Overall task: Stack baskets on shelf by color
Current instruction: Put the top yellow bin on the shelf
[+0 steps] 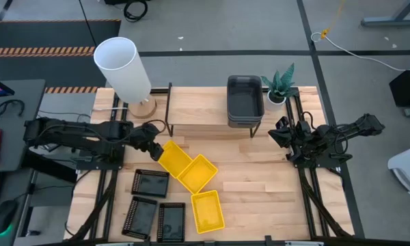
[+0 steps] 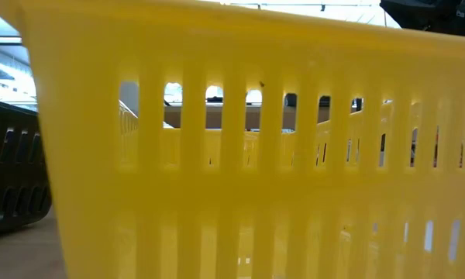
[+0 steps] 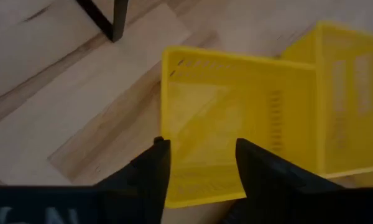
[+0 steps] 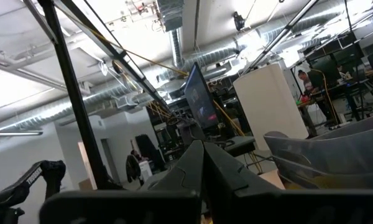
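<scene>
Here the left gripper (image 3: 199, 149), fingers parted, straddles the rim of a bright yellow slotted plastic basket (image 1: 173, 156), next to a second yellow basket (image 1: 197, 173). Right of it the right gripper (image 1: 279, 132), closed and empty, waits near a small potted green plant (image 1: 279, 86) and the stacked smoky-grey baskets (image 1: 245, 100) on the wooden shelf (image 1: 198, 109).

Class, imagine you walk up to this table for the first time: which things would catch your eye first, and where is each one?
Brightest are the three yellow baskets in a loose line from the table's middle to its front edge, with the left gripper open at the rearmost one. Next, the stack of grey baskets on the shelf at the back, and the tall white lamp at the rear left corner. The right gripper waits, shut, near the shelf's right end.
</scene>
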`<action>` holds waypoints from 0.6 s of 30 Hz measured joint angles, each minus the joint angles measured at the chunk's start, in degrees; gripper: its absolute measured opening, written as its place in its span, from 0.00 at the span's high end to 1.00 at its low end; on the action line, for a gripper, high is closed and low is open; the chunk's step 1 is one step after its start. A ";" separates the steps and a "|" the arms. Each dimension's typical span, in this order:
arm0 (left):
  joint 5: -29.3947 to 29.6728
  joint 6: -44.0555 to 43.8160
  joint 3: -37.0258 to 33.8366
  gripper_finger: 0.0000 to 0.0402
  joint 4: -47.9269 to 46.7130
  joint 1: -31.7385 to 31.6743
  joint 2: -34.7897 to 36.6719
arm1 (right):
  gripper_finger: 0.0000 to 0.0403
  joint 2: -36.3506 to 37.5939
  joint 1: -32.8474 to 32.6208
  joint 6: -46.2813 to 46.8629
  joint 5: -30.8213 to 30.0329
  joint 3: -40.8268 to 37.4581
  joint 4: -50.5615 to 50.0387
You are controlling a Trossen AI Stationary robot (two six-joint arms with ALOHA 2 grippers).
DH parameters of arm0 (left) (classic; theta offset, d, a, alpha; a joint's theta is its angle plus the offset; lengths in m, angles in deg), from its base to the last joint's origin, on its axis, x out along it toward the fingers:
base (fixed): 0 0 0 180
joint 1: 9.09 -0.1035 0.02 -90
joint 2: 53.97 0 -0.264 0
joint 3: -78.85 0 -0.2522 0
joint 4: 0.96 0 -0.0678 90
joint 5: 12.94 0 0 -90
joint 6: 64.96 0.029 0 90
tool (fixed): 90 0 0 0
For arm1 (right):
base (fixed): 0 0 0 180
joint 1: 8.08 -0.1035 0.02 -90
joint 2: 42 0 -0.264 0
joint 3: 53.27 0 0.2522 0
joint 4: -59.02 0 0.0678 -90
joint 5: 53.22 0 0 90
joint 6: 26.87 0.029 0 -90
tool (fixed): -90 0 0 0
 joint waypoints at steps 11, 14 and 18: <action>-3.67 8.93 -0.01 0.49 0.17 -2.49 -7.36 | 0.96 -0.01 0.01 -0.01 0.00 0.00 -0.01; -3.68 9.19 -0.01 0.52 0.38 -3.03 -8.53 | 0.96 -0.01 0.02 0.00 0.00 0.00 -0.02; -4.05 8.27 -0.03 0.54 0.40 -3.26 -8.79 | 0.96 -0.01 0.01 0.00 0.00 0.00 -0.01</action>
